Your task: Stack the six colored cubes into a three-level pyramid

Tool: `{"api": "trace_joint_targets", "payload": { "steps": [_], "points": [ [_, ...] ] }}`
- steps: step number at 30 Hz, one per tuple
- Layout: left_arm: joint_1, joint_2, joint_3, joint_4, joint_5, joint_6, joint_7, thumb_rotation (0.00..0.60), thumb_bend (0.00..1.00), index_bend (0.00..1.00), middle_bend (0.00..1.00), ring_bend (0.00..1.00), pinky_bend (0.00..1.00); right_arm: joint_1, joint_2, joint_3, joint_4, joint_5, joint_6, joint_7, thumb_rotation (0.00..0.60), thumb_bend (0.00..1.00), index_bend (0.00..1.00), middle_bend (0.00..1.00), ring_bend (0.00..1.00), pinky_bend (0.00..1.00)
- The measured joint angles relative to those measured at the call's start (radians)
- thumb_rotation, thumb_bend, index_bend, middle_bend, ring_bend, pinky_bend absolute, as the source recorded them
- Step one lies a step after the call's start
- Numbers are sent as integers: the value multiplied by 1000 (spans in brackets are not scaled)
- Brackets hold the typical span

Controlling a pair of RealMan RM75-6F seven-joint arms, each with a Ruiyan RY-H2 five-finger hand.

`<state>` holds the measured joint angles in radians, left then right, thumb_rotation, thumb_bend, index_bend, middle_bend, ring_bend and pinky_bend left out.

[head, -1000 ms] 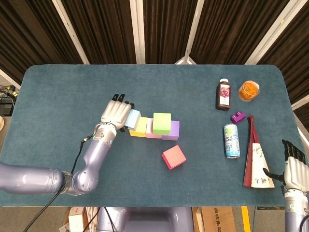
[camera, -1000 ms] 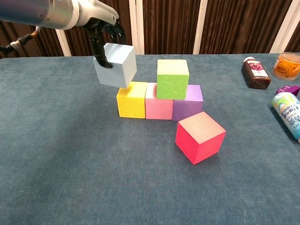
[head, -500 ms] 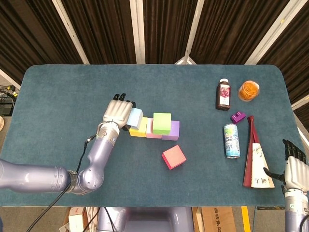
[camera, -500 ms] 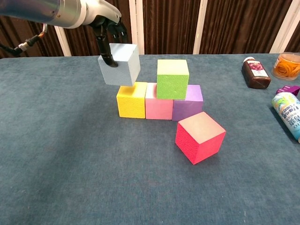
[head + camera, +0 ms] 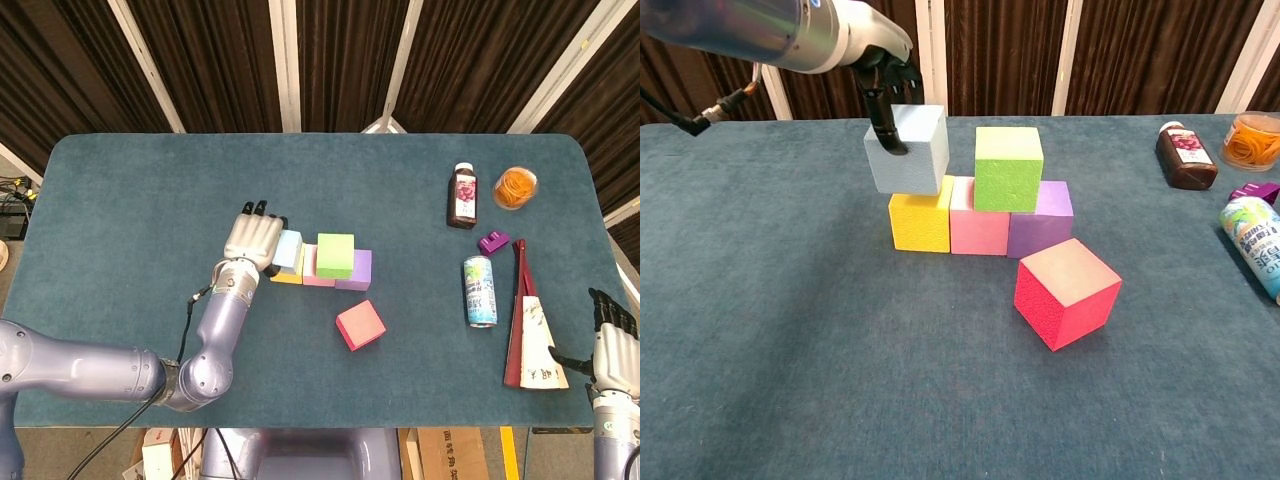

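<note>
A row of three cubes lies mid-table: yellow, pink and purple. A green cube sits on top, over the pink and purple ones. My left hand holds a light blue cube just above the yellow cube, left of the green one; whether it touches the yellow cube I cannot tell. A red cube lies tilted on the cloth in front of the purple one. My right hand hangs at the table's right front corner, holding nothing.
At the right stand a dark juice bottle, an orange-filled cup, a small purple piece, a lying can and a dark red partly folded paper fan. The table is covered in teal cloth.
My left hand has carried the light blue cube slightly rightward, further over the yellow cube. The right hand has not moved.
</note>
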<state>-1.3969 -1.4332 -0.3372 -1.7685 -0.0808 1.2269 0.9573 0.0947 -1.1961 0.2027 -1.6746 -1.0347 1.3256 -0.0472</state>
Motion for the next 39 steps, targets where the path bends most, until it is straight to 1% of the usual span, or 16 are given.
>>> {"api": "trace_joint_targets", "payload": {
  "steps": [5, 16, 29, 39],
  "points": [
    [-11, -26, -12, 18, -12, 20, 17, 600, 370, 341, 296, 0, 0, 0, 1, 0, 2, -1, -4, 8, 600, 198, 62, 78, 35, 0],
    [-26, -118, -40, 90, -11, 118, 34, 600, 366, 348, 306, 0, 0, -1, 4, 1, 6, -3, -4, 11, 600, 198, 62, 79, 35, 0],
    [-4, -156, -79, 106, 4, 113, 62, 600, 364, 353, 309, 0, 0, -1, 6, 4, 6, 0, -3, 11, 600, 198, 62, 79, 35, 0],
    [6, -171, -114, 103, -10, 131, 83, 600, 364, 356, 308, 0, 0, -3, 9, 6, 7, 1, -2, 17, 600, 198, 62, 79, 35, 0]
  ]
}}
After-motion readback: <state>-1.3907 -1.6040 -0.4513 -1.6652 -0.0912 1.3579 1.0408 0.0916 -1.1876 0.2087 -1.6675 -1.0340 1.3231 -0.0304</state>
